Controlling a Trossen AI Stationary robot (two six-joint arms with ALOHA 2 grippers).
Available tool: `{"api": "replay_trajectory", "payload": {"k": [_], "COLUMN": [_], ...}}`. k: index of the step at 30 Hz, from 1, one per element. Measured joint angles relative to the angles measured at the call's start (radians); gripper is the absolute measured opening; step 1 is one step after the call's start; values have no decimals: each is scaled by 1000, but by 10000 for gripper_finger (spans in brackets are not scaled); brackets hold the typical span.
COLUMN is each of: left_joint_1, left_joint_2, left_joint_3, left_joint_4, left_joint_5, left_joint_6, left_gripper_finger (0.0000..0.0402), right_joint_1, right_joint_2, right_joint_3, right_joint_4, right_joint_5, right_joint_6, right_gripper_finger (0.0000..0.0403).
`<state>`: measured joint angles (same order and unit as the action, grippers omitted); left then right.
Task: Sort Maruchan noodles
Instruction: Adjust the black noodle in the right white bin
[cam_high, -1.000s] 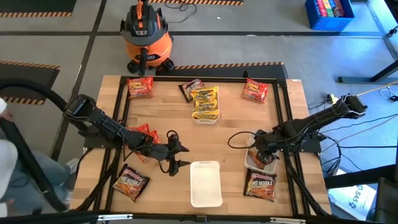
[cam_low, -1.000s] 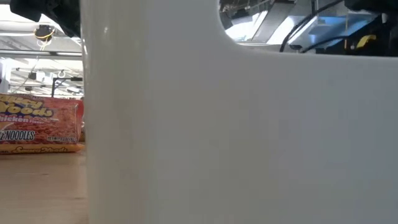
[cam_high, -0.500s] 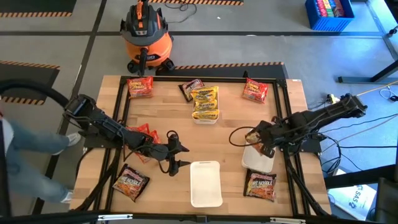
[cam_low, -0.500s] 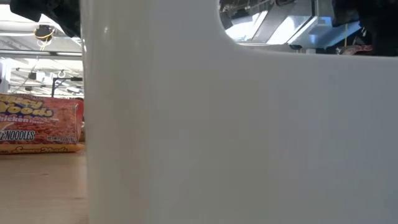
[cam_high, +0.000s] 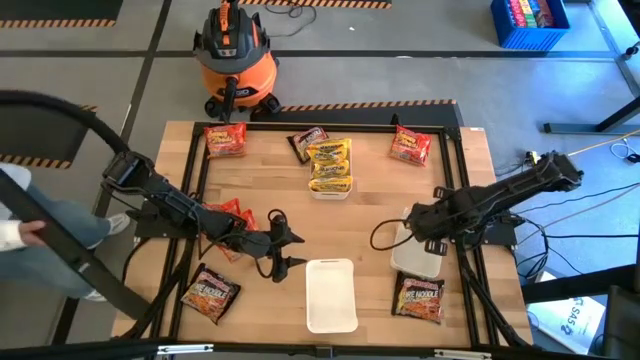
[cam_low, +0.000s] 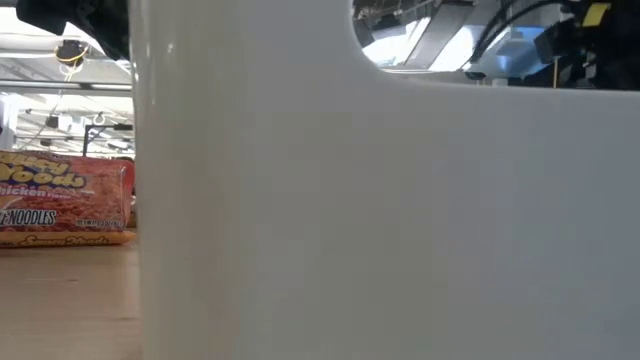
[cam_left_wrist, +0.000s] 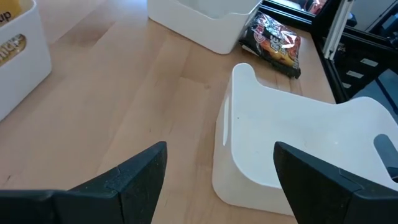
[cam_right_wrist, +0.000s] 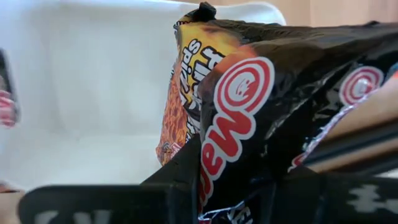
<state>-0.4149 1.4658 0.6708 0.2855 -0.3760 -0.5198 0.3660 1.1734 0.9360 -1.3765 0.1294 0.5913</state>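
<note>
While I hold the rig at this instant, entries run from the near edge of the tabletop (cam_high: 370, 180) outward.

Near edge: one dark packet (cam_high: 420, 297) lies right of the empty white tray (cam_high: 331, 294); another dark packet (cam_high: 209, 291) lies at the near left.

Right pincer (cam_high: 409, 222): closed on a dark Maruchan packet (cam_right_wrist: 261, 112), over the far-right corner of the right-hand tray (cam_high: 420, 255). That tray shows bare white in the high view.

Left pincer (cam_high: 283, 249): open wide, empty, waiting just left of the empty white tray, with red packets (cam_high: 226, 216) beside its arm.

Far side: yellow packets (cam_high: 329, 162) stacked in the far tray; a dark one (cam_high: 306, 141) just beside it; red ones at far left (cam_high: 224, 139) and far right (cam_high: 410, 146).

Step in hand: I judge the right arm is carrying one dark packet away from the right-hand tray; destination unclear.

Next move calls for: a steady carry without the crinkly film slipping, and a low release inside one tray's walls.

Change from a second ago: then the right pincer sat down in the right-hand tray with the packet in it; now it is raised and shifted toward the far side, and the tray looks empty. Left arm unmoved.
</note>
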Motion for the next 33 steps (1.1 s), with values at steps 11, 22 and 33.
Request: {"api": "replay_trajectory", "payload": {"k": [11, 22, 33], "left_joint_1": [0, -1, -3], "left_joint_2": [0, 0, 0], "left_joint_3": [0, 0, 0], "left_joint_4": [1, 3, 3], "left_joint_5": [-8, 6, 21], "left_joint_6": [-2, -3, -2], "left_gripper_finger": [288, 288, 288], "right_joint_1": [0, 0, 0], "right_joint_2": [153, 220, 220], "right_joint_3": [-40, -86, -56], "right_joint_4": [46, 102, 59], "right_joint_5": [44, 47, -9], "right_joint_6": [-51, -40, 3], "right_gripper_finger": [74, 125, 236]}}
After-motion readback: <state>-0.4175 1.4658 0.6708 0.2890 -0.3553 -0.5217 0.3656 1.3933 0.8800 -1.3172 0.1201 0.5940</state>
